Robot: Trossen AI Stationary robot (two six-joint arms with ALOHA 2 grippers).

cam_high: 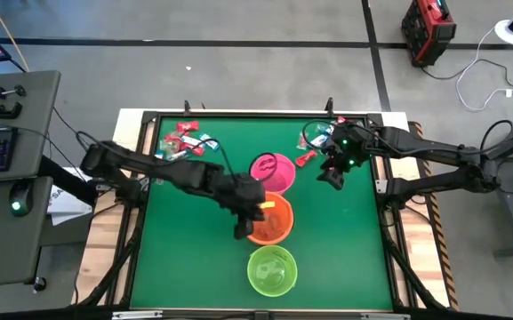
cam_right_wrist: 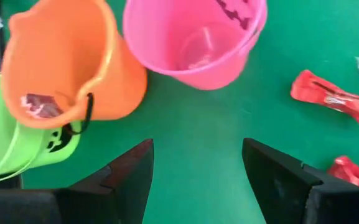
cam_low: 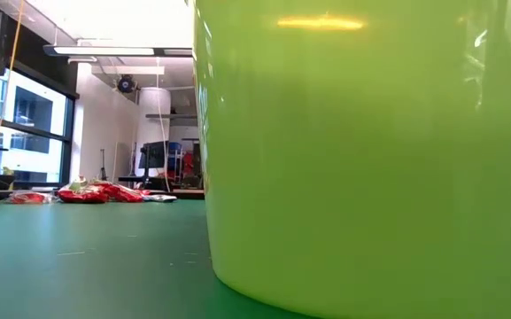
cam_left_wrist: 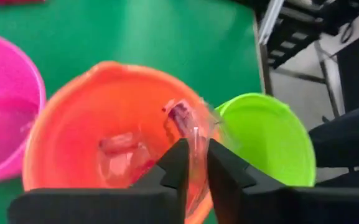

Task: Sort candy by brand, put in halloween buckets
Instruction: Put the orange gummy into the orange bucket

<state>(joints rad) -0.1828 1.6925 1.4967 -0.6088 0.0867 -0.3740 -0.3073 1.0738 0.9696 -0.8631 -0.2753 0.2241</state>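
Three buckets stand in a row down the table's middle: pink (cam_high: 272, 171), orange (cam_high: 276, 228) and lime green (cam_high: 272, 270). My left gripper (cam_left_wrist: 195, 150) hovers over the orange bucket's (cam_left_wrist: 73, 118) mouth, opening to let go of a clear-wrapped candy (cam_left_wrist: 184, 122). Another candy (cam_left_wrist: 120, 147) lies on that bucket's floor. My right gripper (cam_right_wrist: 198, 165) is open above bare table, right of the pink bucket (cam_right_wrist: 195, 43). Loose candies lie in a pile (cam_high: 185, 140) at the far left, and some (cam_high: 307, 158) lie near my right gripper. My left gripper is letting go of the clear-wrapped candy's near end (cam_left_wrist: 195, 140) from between its two fingertips, coming from above and slanting down. The rest of the wrapper sticks out past the fingers. The candy is lifted clear, over the orange bucket's opening.
A red candy (cam_right_wrist: 333, 97) and another (cam_right_wrist: 351, 170) lie on the green cloth beside my right gripper. In the low view the green bucket (cam_low: 370, 151) fills the near field, with the candy pile (cam_low: 96, 192) far behind. A raised frame (cam_high: 238, 116) edges the table.
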